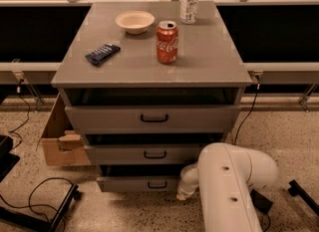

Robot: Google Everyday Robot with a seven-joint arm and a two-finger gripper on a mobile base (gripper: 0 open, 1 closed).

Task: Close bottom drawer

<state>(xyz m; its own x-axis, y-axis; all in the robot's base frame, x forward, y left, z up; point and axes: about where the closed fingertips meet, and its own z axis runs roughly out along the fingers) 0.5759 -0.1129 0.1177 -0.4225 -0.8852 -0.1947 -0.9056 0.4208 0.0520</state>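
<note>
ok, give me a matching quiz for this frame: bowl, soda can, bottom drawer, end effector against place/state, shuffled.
Things:
1 bowl
2 soda can
3 bottom drawer
4 end effector

Places/states:
A pulled out a little, lowest of three
B upright, red, near the middle of the cabinet top
C down near the floor, at the bottom drawer's right end
D cream, empty, towards the back of the cabinet top

Pairs: 1-D, 2-B, 3-A, 4-C

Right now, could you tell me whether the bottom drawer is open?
Partly open: the bottom drawer front juts out, dark gap above it. The gripper is at its right end.
</note>
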